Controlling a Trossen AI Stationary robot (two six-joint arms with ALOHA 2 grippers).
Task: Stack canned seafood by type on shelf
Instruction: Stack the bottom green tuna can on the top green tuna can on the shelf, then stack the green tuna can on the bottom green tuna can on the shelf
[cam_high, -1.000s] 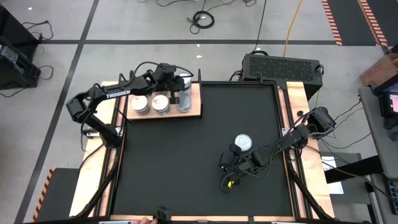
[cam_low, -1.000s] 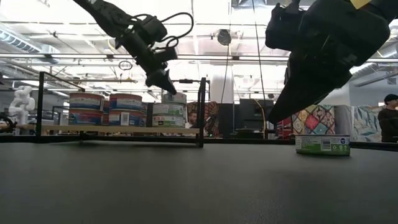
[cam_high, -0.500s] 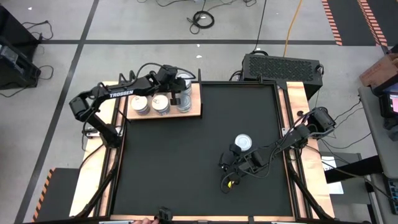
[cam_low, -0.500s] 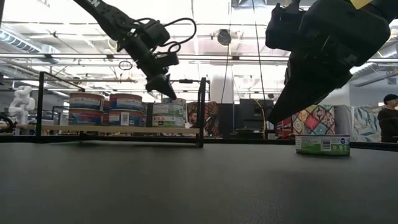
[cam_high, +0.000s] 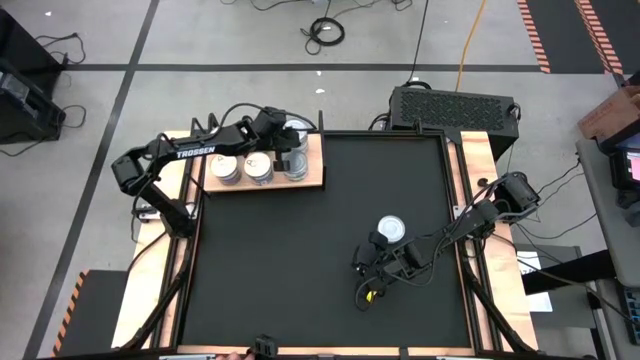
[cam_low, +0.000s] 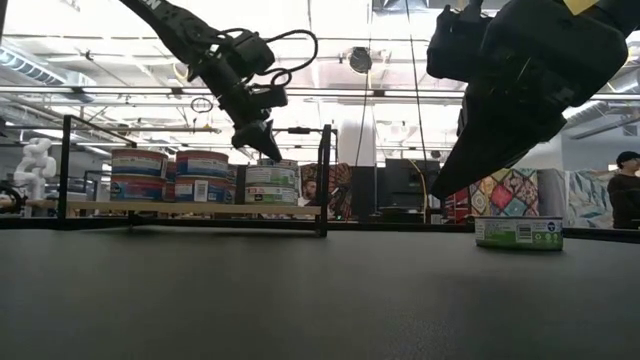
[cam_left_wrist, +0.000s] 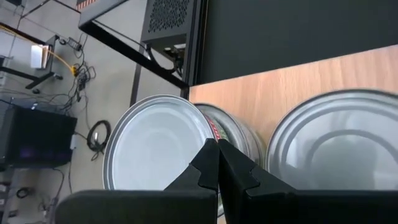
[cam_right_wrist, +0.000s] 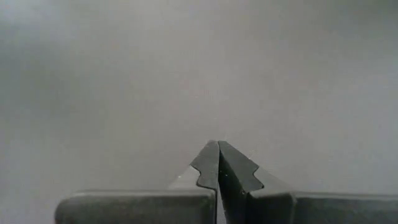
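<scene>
The shelf (cam_high: 312, 180), a light wooden board, lies at the black mat's far left corner. On it stand tins of canned seafood (cam_high: 258, 168) in short stacks: blue-and-red labelled ones (cam_low: 170, 176) and green-labelled ones (cam_low: 272, 185). My left gripper (cam_high: 283, 157) is shut and slants down, its tip (cam_low: 270, 152) just above the green-labelled stack, over the gap between two tin tops (cam_left_wrist: 152, 142) (cam_left_wrist: 336, 143). One more tin (cam_high: 391, 231) stands alone on the mat at the right. My right gripper (cam_high: 365, 293) is shut above the bare mat, nearer than that tin.
A black frame with upright posts (cam_low: 325, 180) edges the table around the shelf. A black perforated box (cam_high: 455, 105) sits beyond the far edge. The black mat (cam_high: 300, 260) between the shelf and the lone tin is bare. A person (cam_low: 625, 195) is in the room beyond, at the right.
</scene>
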